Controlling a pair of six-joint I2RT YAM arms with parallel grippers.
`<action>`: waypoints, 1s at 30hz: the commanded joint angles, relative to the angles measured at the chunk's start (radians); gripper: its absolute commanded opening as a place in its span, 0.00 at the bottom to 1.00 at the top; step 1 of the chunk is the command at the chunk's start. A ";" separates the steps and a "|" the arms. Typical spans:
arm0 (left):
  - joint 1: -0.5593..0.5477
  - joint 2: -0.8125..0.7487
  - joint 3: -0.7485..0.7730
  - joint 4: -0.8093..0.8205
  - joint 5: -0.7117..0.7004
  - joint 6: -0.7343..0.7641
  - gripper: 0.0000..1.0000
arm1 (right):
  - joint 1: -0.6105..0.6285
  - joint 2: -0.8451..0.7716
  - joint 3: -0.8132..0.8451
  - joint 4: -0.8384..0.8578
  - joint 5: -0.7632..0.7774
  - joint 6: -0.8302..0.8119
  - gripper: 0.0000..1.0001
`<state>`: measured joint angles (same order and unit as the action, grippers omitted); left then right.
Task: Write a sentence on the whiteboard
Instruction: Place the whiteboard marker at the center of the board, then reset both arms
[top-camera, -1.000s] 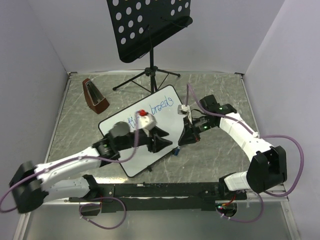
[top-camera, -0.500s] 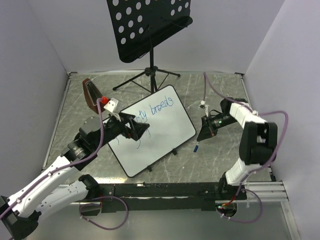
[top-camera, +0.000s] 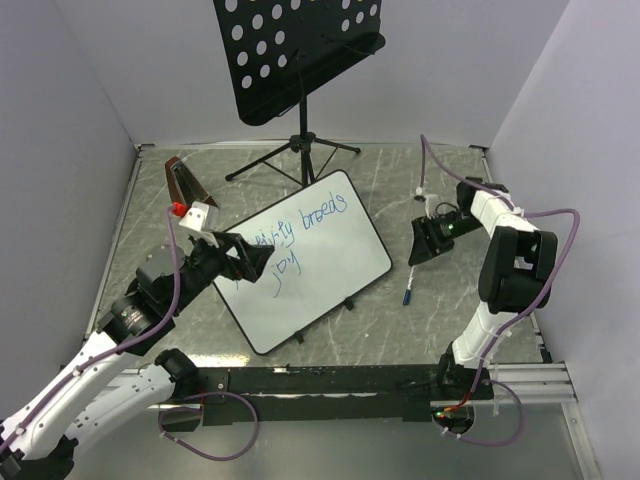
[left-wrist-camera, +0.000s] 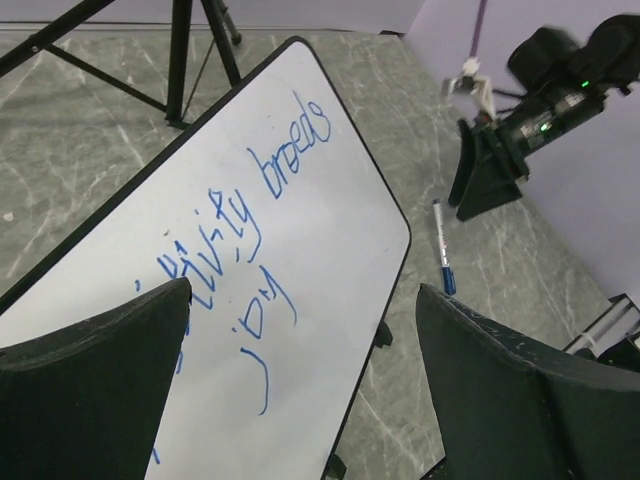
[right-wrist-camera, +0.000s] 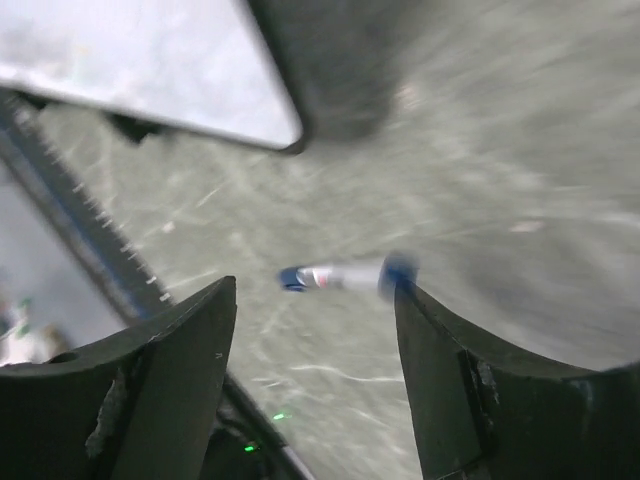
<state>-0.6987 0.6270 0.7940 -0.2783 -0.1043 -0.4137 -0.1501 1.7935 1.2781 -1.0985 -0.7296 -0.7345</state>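
Gaping empty: left gripper (top-camera: 258, 262) wide, right gripper (top-camera: 416, 252) parted

The left claw (top-camera: 255, 265) hides the start of the sentence (top-camera: 318, 215); the marker (right-wrist-camera: 345, 275) is blurred.

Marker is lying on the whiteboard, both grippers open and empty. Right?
No: the marker lies on the table beside the whiteboard, not on it. The left gripper and right gripper are open and empty, as stated. The top external view shows it.
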 joint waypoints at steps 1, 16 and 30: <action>0.010 -0.001 0.042 -0.041 -0.052 0.003 0.97 | -0.006 -0.120 0.105 0.092 0.146 0.081 0.73; 0.655 0.095 0.220 -0.102 0.273 0.007 0.97 | -0.006 -0.687 -0.031 0.572 0.327 0.570 1.00; 0.722 0.122 0.254 -0.111 0.199 0.036 0.97 | -0.006 -0.795 0.024 0.563 0.489 0.699 1.00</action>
<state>0.0185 0.7673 1.0363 -0.3977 0.1070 -0.3939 -0.1513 1.0306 1.3045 -0.5838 -0.2871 -0.0761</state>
